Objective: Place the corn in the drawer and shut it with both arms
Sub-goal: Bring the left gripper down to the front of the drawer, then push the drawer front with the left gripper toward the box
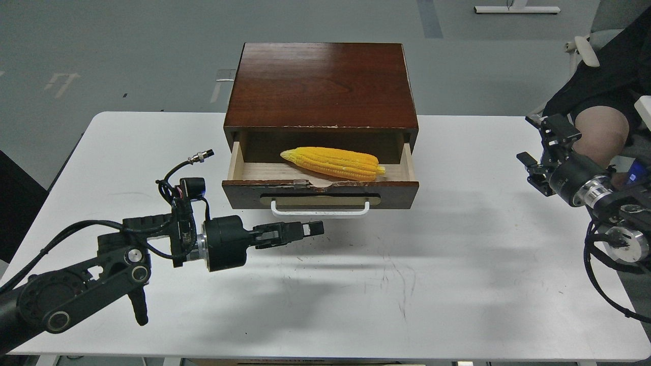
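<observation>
The corn (pixel 333 162) is bright yellow, ribbed with rows of kernels. The cabinet (pixel 320 84) shows glossy red-brown wood with darker grain streaks. Its drawer (pixel 320 190) has a dark brown front, a tan oval plate and a white bar handle (pixel 320 209), with pale wood inside. The table (pixel 457 254) is white, faintly scuffed with grey marks. Both arms are black with silver wrist rings; the left fingers (pixel 300 230) carry a small white patch. The floor (pixel 127 51) is grey.

A white table (pixel 457 284) with faint scuff marks fills most of the view and stands on a smooth grey floor (pixel 127 51). The floor has some pale tape marks at the left, and a white base bar (pixel 516 9) lies on it at the far top. At the right edge a white chair (pixel 585 51) is partly visible.
</observation>
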Robot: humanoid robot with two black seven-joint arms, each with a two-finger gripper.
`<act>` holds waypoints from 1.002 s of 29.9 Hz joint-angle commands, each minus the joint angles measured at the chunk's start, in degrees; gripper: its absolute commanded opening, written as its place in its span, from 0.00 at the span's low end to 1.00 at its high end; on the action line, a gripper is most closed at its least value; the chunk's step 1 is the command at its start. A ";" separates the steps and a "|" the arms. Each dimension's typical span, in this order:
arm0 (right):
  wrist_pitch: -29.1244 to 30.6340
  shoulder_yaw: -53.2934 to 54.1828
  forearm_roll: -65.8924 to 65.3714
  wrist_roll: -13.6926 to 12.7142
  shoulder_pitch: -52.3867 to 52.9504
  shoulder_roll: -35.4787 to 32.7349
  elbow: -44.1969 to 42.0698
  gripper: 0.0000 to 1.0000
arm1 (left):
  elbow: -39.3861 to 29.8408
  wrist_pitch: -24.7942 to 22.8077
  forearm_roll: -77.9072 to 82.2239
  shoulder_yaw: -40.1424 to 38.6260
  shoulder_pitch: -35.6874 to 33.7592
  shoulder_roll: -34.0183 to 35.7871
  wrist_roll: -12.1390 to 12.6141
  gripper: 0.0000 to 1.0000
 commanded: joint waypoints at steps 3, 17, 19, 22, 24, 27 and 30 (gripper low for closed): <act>0.00 -0.01 -0.02 0.00 -0.22 0.01 0.00 0.99 | 1.41 -0.04 -0.16 -0.03 0.00 -0.26 0.25 0.00; 0.00 -0.01 -0.02 0.00 -1.01 0.01 0.35 0.99 | 2.73 -0.13 -1.40 -0.30 -0.53 -0.26 0.16 0.00; 0.00 -0.10 -0.02 0.00 -1.09 0.01 0.35 0.99 | 3.25 -0.12 -1.40 -0.47 -0.53 -0.27 0.16 0.00; 0.00 -0.10 -0.02 0.00 -1.01 -0.08 0.26 0.99 | 3.69 -0.04 -1.40 -0.56 -0.53 -0.35 0.16 0.00; 0.00 -0.10 -0.02 0.00 -1.10 -0.08 0.26 0.99 | 3.70 -0.21 -1.31 -0.82 -0.53 -0.26 0.07 0.00; 0.00 -0.01 -0.02 0.00 -1.10 -0.08 0.26 0.99 | 3.78 0.05 -1.31 -0.82 -0.53 -0.35 0.07 0.00; 0.00 -0.01 0.06 0.00 -1.10 -0.08 0.26 0.99 | 4.57 0.23 -1.39 -1.00 -0.79 -0.35 0.07 0.00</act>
